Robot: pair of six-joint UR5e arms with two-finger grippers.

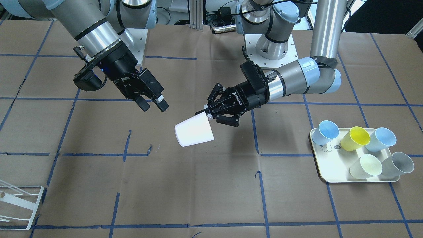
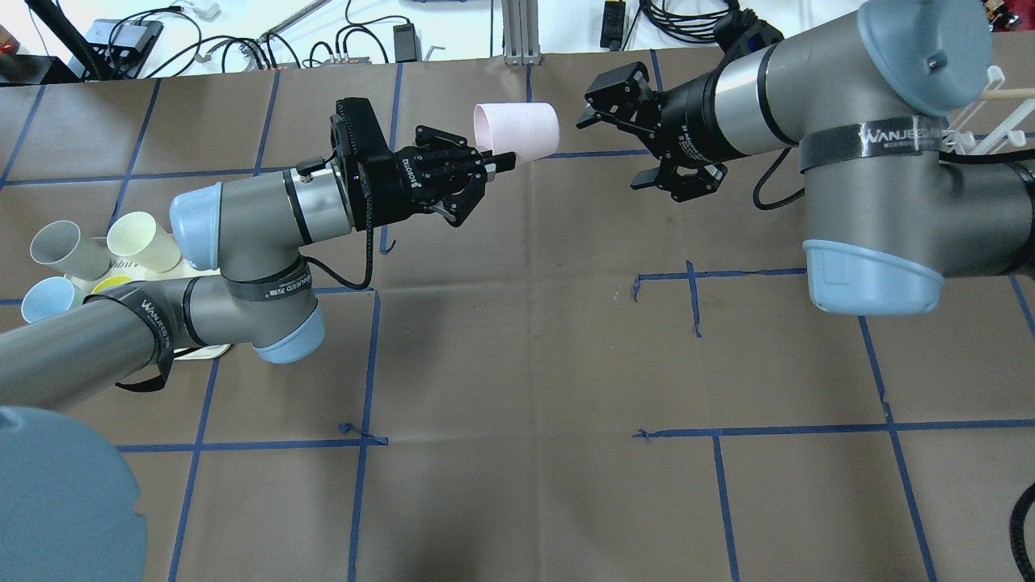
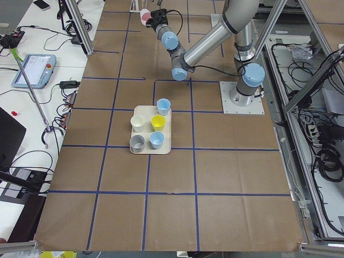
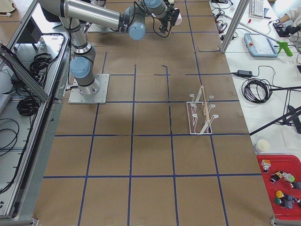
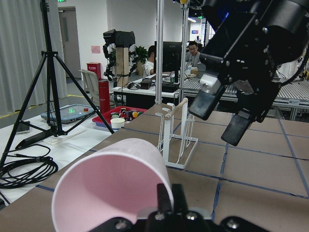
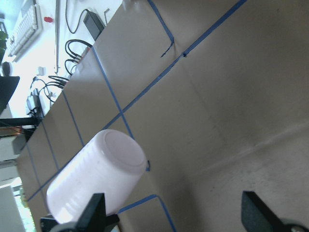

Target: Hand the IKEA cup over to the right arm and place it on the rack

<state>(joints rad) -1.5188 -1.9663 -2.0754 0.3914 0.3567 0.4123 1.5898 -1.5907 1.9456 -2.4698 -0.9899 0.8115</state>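
The IKEA cup (image 2: 517, 129), pale pink, hangs on its side above the table, and my left gripper (image 2: 495, 160) is shut on its rim. In the left wrist view the cup's mouth (image 5: 111, 183) faces the camera, with one finger inside the rim. The cup's closed base (image 6: 104, 169) points at my right gripper (image 2: 619, 147), which is open a short gap away and touches nothing. From the front-facing view the cup (image 1: 194, 131) sits between the left gripper (image 1: 209, 114) and the right gripper (image 1: 153, 106). The white wire rack (image 4: 201, 115) stands on the table beyond the right arm.
A cream tray (image 1: 330, 172) with several coloured cups lies on the table by the left arm's side. The rack's corner (image 1: 19, 208) shows at the front-facing view's lower left. Brown paper with blue tape lines covers the table. Cables and people sit beyond the table's edge.
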